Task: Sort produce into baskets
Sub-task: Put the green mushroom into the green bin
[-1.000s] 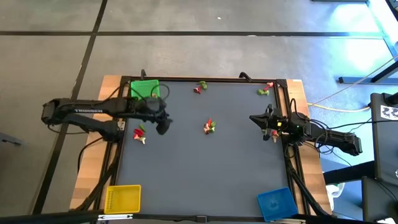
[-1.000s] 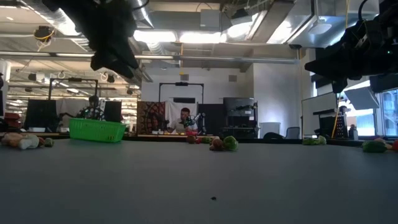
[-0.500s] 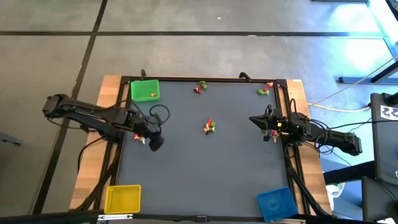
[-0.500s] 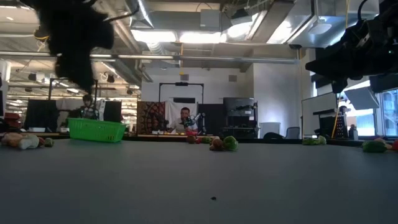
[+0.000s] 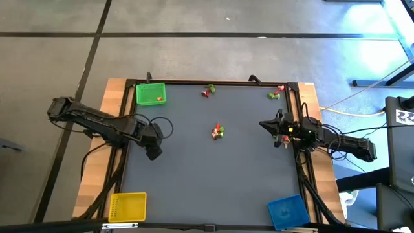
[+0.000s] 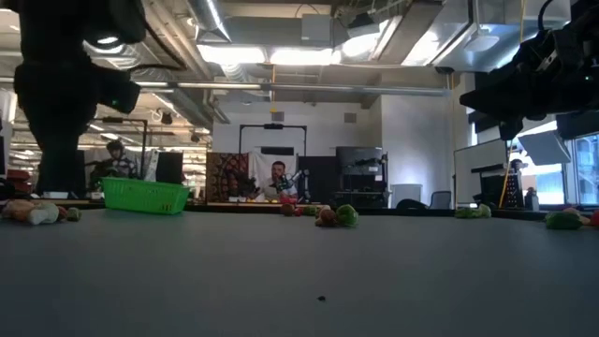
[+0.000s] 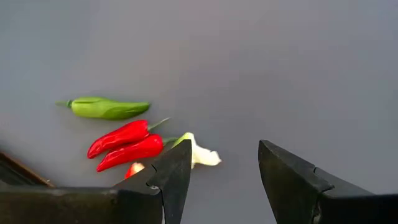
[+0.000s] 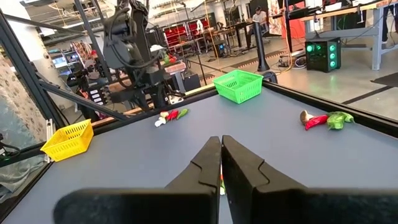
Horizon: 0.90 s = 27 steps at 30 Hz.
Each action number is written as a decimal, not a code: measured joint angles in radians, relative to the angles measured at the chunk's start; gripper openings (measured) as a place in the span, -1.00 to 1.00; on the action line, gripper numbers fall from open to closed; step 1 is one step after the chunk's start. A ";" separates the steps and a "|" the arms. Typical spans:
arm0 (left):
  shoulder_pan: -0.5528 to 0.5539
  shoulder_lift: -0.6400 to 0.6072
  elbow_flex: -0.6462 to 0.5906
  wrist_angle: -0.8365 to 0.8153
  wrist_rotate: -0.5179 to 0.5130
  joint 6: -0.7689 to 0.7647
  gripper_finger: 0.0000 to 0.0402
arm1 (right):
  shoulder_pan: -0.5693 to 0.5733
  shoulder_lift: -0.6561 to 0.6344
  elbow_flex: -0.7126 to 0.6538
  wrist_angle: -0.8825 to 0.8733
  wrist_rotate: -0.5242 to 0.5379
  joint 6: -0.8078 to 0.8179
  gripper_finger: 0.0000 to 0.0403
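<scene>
Three baskets sit at the corners of the grey bench [image 5: 213,175]: the green basket [image 5: 150,94] at the far left, the yellow basket [image 5: 127,206] at the near left, the blue basket [image 5: 287,211] at the near right. The left gripper [image 7: 216,171] hangs low over the left-side cluster with jaws parted and holding nothing; a green pepper [image 7: 107,108], two red peppers [image 7: 124,144] and a pale piece [image 7: 198,154] lie just ahead of it. More produce lies mid-bench [image 5: 218,132] and along the far edge [image 5: 209,90]. The right gripper [image 8: 221,163] waits at the right edge, jaws clenched and empty.
</scene>
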 joint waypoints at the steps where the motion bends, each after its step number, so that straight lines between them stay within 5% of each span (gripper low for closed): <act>1: 0.000 0.003 -0.003 0.000 0.000 0.000 -0.10 | 0.000 0.000 0.000 0.000 0.000 0.000 -0.92; 22: 0.000 0.007 -0.162 0.083 0.004 -0.038 -0.11 | 0.000 0.000 0.000 -0.001 0.000 0.000 -0.92; 27: 0.000 0.007 -0.172 0.119 0.003 -0.033 -0.34 | 0.000 0.000 0.000 -0.001 0.001 -0.001 -0.92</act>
